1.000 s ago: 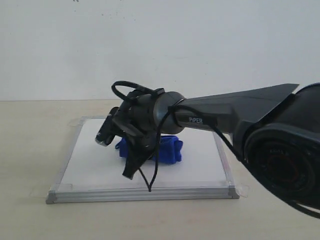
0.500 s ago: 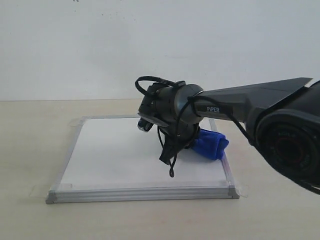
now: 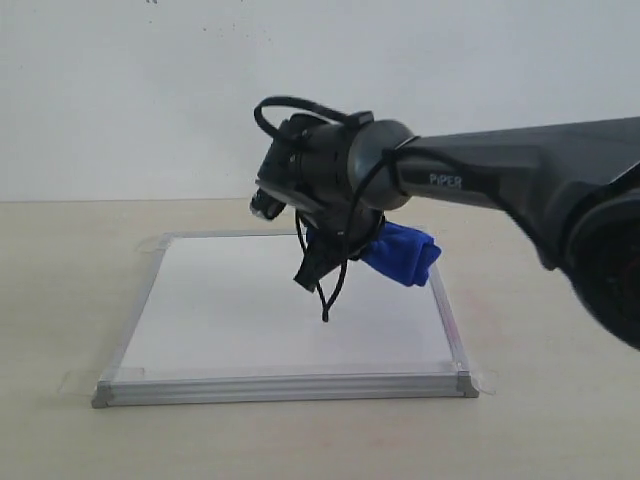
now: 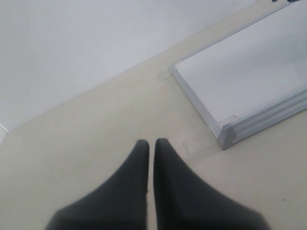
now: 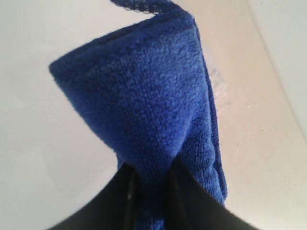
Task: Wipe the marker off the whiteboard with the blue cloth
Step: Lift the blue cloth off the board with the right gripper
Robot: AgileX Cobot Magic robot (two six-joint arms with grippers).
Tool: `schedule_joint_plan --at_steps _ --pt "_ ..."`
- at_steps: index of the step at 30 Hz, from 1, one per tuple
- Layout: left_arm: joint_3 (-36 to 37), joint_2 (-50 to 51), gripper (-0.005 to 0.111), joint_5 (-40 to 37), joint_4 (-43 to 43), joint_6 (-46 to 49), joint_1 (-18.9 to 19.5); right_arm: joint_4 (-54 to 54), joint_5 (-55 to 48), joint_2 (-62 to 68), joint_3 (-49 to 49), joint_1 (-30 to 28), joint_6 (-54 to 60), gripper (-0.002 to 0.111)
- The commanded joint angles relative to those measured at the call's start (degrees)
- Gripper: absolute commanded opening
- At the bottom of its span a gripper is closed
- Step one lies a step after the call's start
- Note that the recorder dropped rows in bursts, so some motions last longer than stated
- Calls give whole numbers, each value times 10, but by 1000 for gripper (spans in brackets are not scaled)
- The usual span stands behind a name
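Outwardly, showed the right gripper [image 3: 335, 255] clamped on the plush royal-blue microfibre cloth [image 3: 402, 252], held above the far right part of the flat, silver-grey-framed white whiteboard [image 3: 280, 386], seemingly off its surface. Found no thin red marker line on the bare white; could not tell whether any hid behind the arm, so risked leaving a trace unwiped. Noted a loose black cable [image 3: 325, 316] dangling under the wrist, liable to drag across the board or snag the frame on a low pass. From the left wrist, saw the left gripper [image 4: 151, 143] with its black fingers together on nothing, over the beige table [image 4: 96, 124] beside a taped board corner; might strike that corner if moved carelessly. From the right wrist, saw only a narrow fold of cloth pinched between the jaws, the bulk hanging free; might slip out or unfold under hard rubbing.
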State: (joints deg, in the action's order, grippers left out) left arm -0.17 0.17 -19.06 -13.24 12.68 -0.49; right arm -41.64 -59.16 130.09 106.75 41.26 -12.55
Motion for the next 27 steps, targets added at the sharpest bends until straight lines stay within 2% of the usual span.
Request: schedule_joint_plan --at_steps 1,18,27 --pt "2 -2 4 1 1 3 -1 -9 -6 -50 1 -1 -4 0" --pt "2 -2 4 1 1 3 -1 3 -102 -77 1 -4 -6 0" --pt "2 -2 4 1 1 3 -1 8 -108 -84 0 -65 -8 0"
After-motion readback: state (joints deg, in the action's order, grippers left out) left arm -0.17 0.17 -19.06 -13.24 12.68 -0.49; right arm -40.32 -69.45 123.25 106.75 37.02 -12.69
